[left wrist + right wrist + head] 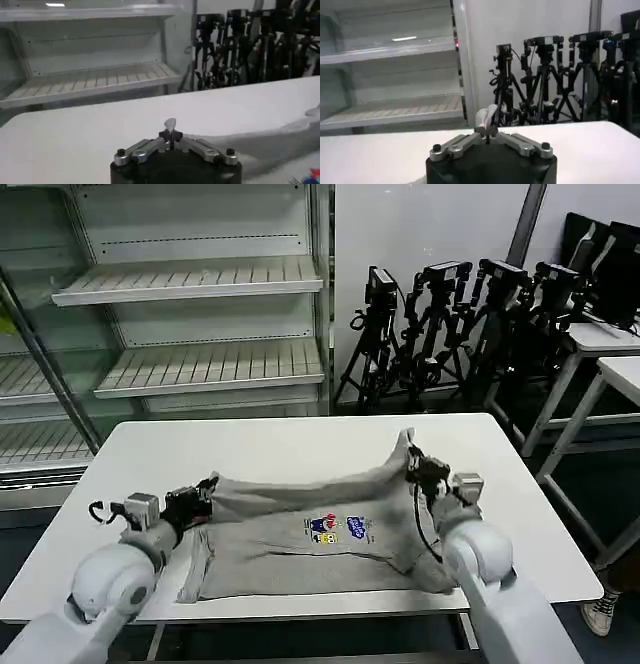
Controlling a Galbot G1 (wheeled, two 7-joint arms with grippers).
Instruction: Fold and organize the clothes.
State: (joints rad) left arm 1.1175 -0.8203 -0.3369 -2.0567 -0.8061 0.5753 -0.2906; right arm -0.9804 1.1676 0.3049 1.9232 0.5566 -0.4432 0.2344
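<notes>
The clothes, a light grey T-shirt (310, 534) with a small blue, red and yellow print (338, 529), lie across the near half of the white table (280, 444). Its far edge is lifted and stretched between both grippers. My left gripper (208, 488) is shut on the left end of that edge; a tuft of grey fabric (170, 124) pokes up between its closed fingers (170, 135). My right gripper (415, 464) is shut on the right end, held higher, with a peak of cloth (486, 116) rising above its fingers (489, 133).
Bare table lies beyond the shirt toward the far edge. Empty white shelving (190, 284) stands behind the table on the left. Several black camera tripods (450, 314) stand at the back right, next to another white table (610, 354).
</notes>
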